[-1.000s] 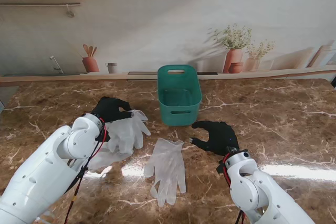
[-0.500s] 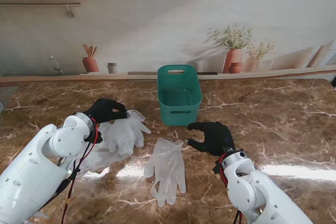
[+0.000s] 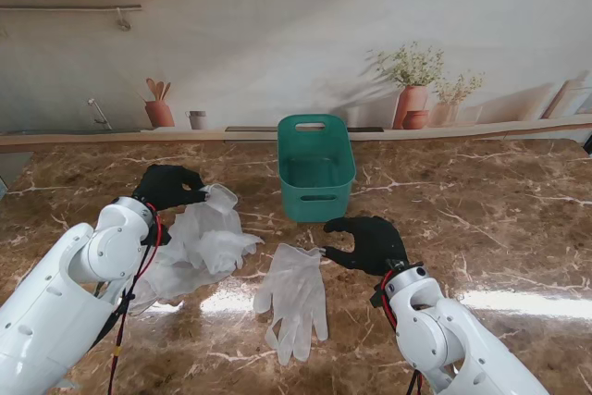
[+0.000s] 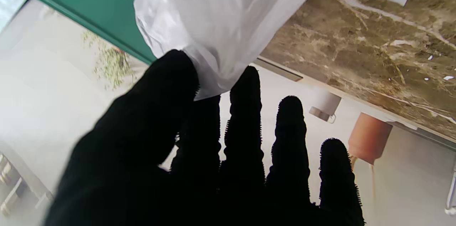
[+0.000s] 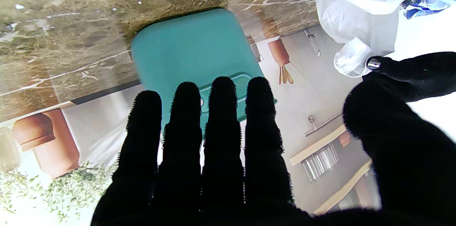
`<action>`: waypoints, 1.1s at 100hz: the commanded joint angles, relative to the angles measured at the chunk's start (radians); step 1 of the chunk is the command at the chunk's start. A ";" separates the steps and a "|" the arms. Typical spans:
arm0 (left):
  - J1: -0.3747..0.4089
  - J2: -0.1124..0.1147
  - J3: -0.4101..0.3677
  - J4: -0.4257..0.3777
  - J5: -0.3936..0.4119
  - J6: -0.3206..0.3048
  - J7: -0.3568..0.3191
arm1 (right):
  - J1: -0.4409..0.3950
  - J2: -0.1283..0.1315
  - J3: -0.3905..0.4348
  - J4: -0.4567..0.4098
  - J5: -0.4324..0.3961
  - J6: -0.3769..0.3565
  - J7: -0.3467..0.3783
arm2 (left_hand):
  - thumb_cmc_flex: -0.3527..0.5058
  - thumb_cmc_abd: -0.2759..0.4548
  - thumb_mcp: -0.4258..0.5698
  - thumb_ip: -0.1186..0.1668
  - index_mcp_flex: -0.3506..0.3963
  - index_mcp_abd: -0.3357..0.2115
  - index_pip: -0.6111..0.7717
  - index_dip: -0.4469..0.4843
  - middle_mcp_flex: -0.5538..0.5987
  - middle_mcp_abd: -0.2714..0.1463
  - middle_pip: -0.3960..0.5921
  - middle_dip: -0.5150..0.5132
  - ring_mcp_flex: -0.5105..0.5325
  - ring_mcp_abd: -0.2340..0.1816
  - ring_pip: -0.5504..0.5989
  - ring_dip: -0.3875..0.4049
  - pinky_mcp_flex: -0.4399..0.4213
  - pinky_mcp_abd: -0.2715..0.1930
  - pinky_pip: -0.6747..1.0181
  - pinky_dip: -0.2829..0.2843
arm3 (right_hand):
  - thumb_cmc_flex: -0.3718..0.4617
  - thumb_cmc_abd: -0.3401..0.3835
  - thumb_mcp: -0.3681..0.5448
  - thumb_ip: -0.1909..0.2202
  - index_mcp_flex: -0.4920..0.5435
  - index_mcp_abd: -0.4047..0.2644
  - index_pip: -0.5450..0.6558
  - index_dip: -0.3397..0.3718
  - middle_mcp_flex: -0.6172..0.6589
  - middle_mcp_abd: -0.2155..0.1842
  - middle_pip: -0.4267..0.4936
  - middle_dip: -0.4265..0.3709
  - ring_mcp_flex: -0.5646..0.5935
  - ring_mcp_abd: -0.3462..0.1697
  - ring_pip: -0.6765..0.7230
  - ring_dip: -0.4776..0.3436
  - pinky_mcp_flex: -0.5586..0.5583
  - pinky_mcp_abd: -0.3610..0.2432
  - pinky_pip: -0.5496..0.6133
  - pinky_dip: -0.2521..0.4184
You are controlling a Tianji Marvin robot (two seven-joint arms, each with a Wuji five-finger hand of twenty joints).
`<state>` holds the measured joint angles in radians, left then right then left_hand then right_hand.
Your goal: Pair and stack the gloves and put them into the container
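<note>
My left hand [image 3: 167,185] pinches the edge of a translucent white glove [image 3: 200,240] between thumb and fingers and holds that edge raised off the table; the left wrist view shows the glove [image 4: 213,23] gripped at the fingertips [image 4: 185,73]. A second white glove [image 3: 294,294] lies flat in the middle of the table, fingers pointing toward me. My right hand [image 3: 366,242] hovers open just right of that glove, fingers spread, holding nothing. The teal container [image 3: 315,169] stands upright beyond both gloves, and in the right wrist view the container [image 5: 194,51] lies ahead of the fingers [image 5: 221,112].
The brown marble table [image 3: 481,228] ends at a back ledge against a wall mural of potted plants and utensils. The held glove's lower part still drapes on the table near my left forearm [image 3: 74,284].
My left hand has closed on the glove's edge and pulled it up and to the left, bunching the glove. My right hand has shifted slightly left toward the flat glove.
</note>
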<state>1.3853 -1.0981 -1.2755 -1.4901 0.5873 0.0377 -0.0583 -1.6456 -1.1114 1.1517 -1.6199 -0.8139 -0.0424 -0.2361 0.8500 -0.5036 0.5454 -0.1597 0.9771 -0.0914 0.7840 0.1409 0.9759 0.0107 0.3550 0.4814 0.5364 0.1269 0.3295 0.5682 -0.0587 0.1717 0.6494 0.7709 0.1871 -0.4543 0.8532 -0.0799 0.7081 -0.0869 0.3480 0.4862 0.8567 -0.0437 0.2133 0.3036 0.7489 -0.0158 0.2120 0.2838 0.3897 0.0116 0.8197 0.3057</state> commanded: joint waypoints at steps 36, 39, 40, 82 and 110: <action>0.090 -0.026 -0.062 -0.174 -0.032 -0.034 0.101 | -0.049 -0.004 0.033 -0.061 -0.026 0.005 -0.018 | -0.007 0.038 -0.008 -0.006 -0.013 -0.089 0.040 0.137 0.094 -0.030 -0.009 0.022 0.064 0.037 0.070 0.043 -0.013 0.013 0.100 -0.036 | 0.004 -0.029 0.027 0.021 -0.014 0.005 -0.002 0.003 0.012 -0.001 0.008 0.018 0.040 0.000 0.021 0.025 0.011 0.004 0.034 0.019; 0.099 -0.027 -0.067 -0.192 -0.031 -0.039 0.111 | -0.053 -0.004 0.036 -0.066 -0.029 0.004 -0.020 | -0.007 0.038 -0.008 -0.006 -0.013 -0.088 0.038 0.136 0.097 -0.030 -0.010 0.020 0.066 0.037 0.072 0.045 -0.012 0.014 0.104 -0.035 | 0.008 -0.034 0.025 0.019 -0.016 0.007 -0.003 0.003 0.012 0.000 0.008 0.018 0.041 0.001 0.021 0.026 0.011 0.005 0.035 0.020; 0.102 -0.028 -0.069 -0.197 -0.031 -0.040 0.114 | -0.054 -0.004 0.037 -0.067 -0.029 0.004 -0.020 | -0.007 0.037 -0.008 -0.006 -0.012 -0.087 0.038 0.136 0.098 -0.029 -0.011 0.020 0.069 0.038 0.073 0.046 -0.011 0.015 0.106 -0.034 | 0.009 -0.036 0.024 0.018 -0.018 0.007 -0.004 0.003 0.011 0.000 0.008 0.018 0.041 0.000 0.021 0.026 0.011 0.005 0.036 0.020; 0.261 -0.021 -0.105 -0.471 -0.206 -0.108 0.024 | -0.122 -0.007 0.088 -0.190 -0.051 -0.038 -0.045 | 0.005 0.043 -0.039 -0.003 -0.008 -0.078 0.021 0.146 0.161 -0.008 -0.028 -0.068 0.185 0.050 0.130 0.092 0.043 0.041 0.198 -0.004 | 0.084 -0.095 -0.120 0.005 -0.100 0.050 -0.061 -0.016 -0.029 -0.007 0.002 0.033 0.047 0.006 0.042 0.076 0.008 0.044 0.069 0.085; 0.286 0.012 -0.076 -0.517 -0.366 -0.155 -0.162 | -0.161 -0.012 0.116 -0.262 0.020 -0.067 -0.013 | 0.021 0.060 -0.050 0.002 -0.018 -0.080 0.010 0.149 0.151 -0.012 -0.033 -0.078 0.185 0.052 0.134 0.105 0.054 0.046 0.229 0.012 | 0.035 -0.185 -0.127 0.024 -0.261 0.151 -0.159 -0.049 -0.181 0.008 -0.024 0.035 -0.048 0.011 0.022 0.096 -0.053 0.051 0.032 0.165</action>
<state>1.6668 -1.0972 -1.3710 -2.0073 0.2423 -0.1065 -0.1911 -1.7917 -1.1187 1.2626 -1.8692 -0.8057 -0.1070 -0.2669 0.8523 -0.4895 0.5125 -0.1601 0.9734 -0.0980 0.7836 0.2666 1.0970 0.0068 0.3379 0.4131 0.6911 0.1655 0.4320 0.6583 -0.0031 0.2132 0.8439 0.7580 0.2523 -0.6144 0.7089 -0.0797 0.4918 0.0425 0.2122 0.4551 0.7100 -0.0431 0.2050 0.3296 0.7277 -0.0033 0.2431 0.3633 0.3562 0.0619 0.8603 0.4449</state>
